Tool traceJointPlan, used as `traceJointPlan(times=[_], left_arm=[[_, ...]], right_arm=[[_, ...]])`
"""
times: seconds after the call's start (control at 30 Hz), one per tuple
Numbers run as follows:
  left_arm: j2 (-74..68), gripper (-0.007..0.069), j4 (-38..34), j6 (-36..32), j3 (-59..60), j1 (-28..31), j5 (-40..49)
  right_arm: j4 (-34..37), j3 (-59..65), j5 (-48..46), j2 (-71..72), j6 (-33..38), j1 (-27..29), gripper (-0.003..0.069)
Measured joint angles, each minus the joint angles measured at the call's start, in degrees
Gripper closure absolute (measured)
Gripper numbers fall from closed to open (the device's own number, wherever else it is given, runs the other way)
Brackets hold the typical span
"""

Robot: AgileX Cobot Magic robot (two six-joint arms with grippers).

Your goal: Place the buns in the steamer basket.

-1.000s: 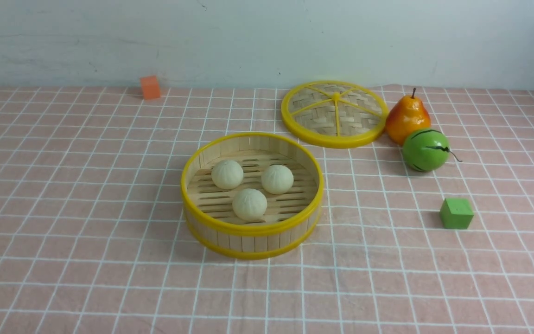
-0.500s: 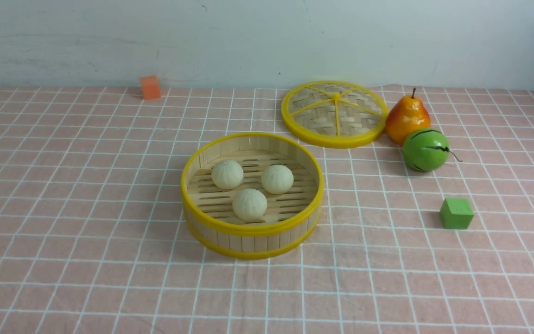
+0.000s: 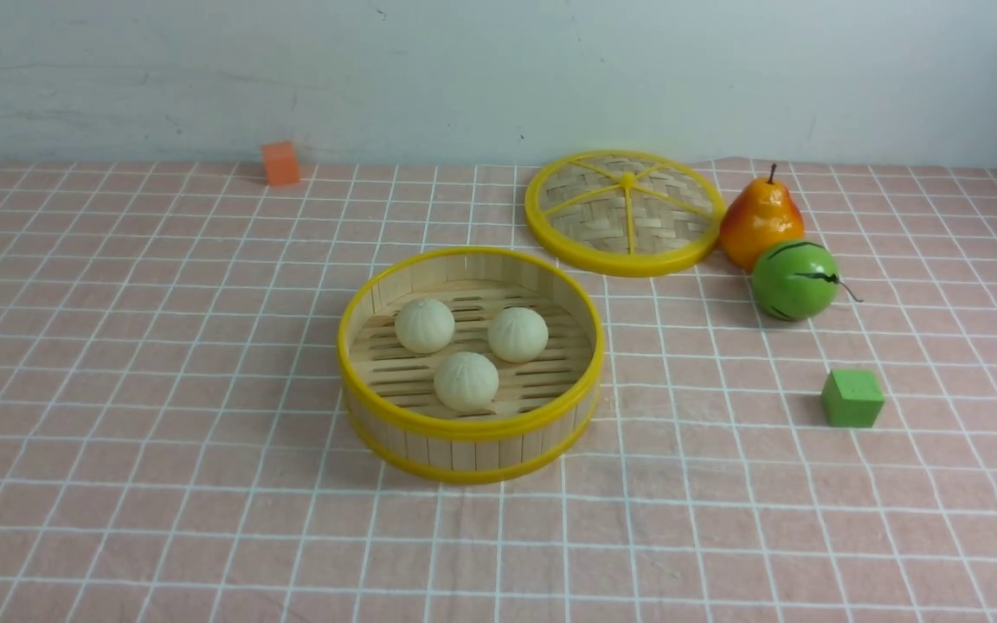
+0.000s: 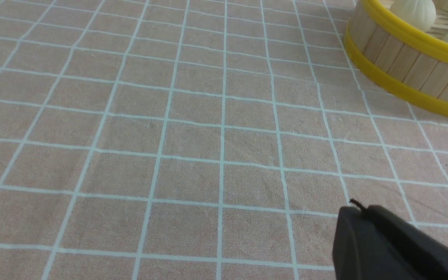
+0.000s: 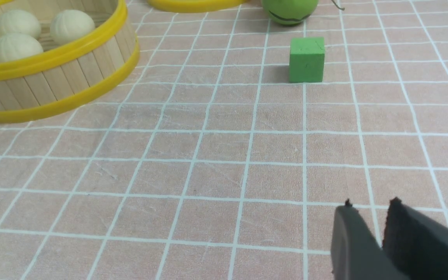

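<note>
Three cream-white buns lie on the slatted floor inside the steamer basket at the table's middle. Neither gripper shows in the front view. In the left wrist view my left gripper hangs over bare cloth, jaws together and empty, with the basket well off from it. In the right wrist view my right gripper is over bare cloth with a narrow gap between its tips and nothing in it. The basket with the buns is far from it.
The flat woven lid lies at the back right. Beside it are a pear and a green striped melon ball. A green cube sits right of the basket. An orange cube stands near the back wall.
</note>
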State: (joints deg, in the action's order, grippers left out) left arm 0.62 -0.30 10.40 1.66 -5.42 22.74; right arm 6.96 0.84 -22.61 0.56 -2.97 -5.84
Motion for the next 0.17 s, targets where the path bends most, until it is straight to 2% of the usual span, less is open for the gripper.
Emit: traceJointPlan(times=[0.17], left_arm=[[0.0,0.0611,0.3,0.0,0.0,0.0,0.0]], right_arm=[[0.0,0.0,0.0,0.0,0.0,0.0,0.0519]])
